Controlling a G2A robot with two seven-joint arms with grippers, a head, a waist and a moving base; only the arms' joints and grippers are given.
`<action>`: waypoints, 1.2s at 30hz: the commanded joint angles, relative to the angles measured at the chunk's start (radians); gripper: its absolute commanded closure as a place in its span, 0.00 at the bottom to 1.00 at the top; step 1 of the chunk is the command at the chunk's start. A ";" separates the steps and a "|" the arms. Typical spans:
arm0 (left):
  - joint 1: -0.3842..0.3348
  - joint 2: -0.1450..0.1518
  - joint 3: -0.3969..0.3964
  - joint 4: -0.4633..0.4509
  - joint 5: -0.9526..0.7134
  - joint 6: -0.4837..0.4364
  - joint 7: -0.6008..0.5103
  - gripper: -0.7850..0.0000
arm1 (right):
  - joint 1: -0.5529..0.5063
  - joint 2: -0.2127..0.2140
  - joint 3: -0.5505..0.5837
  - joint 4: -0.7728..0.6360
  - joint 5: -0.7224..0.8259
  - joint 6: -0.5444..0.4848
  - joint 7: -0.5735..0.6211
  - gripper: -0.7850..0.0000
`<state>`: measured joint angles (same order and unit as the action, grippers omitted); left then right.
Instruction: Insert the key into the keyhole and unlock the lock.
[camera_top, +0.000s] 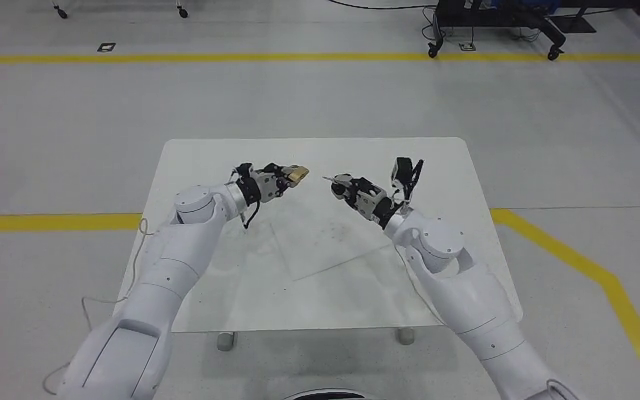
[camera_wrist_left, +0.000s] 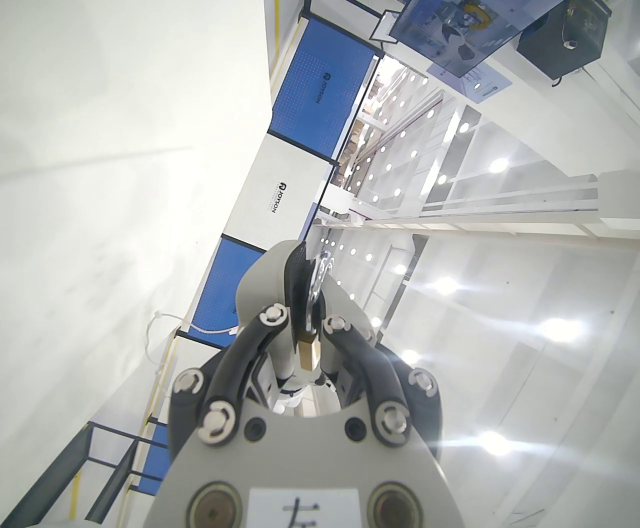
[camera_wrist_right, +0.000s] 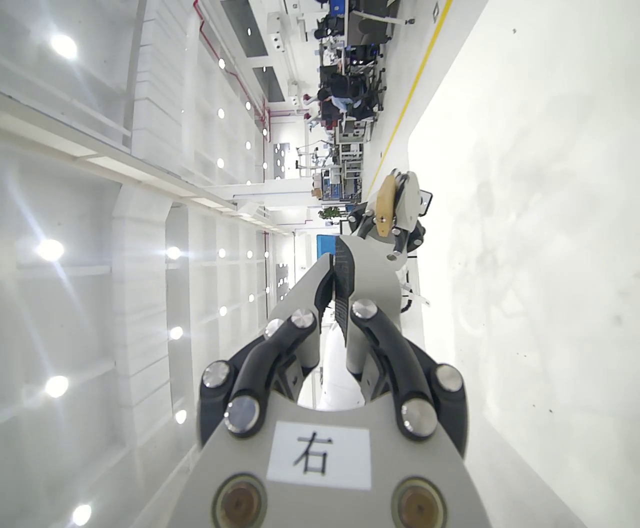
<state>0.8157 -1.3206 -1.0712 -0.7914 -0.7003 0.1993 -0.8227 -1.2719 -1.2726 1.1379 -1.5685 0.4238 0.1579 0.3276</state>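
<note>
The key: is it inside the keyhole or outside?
Outside. In the top view the key in the right gripper is apart from the lock in the left gripper; a gap shows between them.

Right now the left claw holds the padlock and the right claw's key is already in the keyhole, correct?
No. The left claw holds the padlock, but the key in the right claw is not in the keyhole yet; the top view shows a gap between them.
</note>
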 joint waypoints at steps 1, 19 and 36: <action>-0.002 -0.002 0.001 0.002 -0.003 0.007 0.004 1.00 | 0.010 -0.005 -0.014 0.006 -0.007 0.014 -0.047 1.00; -0.012 -0.023 0.036 0.026 0.077 -0.095 0.122 1.00 | 0.140 -0.066 -0.146 0.157 0.043 0.080 -0.202 1.00; -0.022 -0.038 0.042 0.066 0.100 -0.129 0.123 1.00 | 0.184 -0.100 -0.187 0.250 0.053 0.092 -0.214 1.00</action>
<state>0.7939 -1.3583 -1.0285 -0.7265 -0.6026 0.0719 -0.6997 -1.0880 -1.3715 0.9506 -1.3195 0.4760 0.2521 0.1137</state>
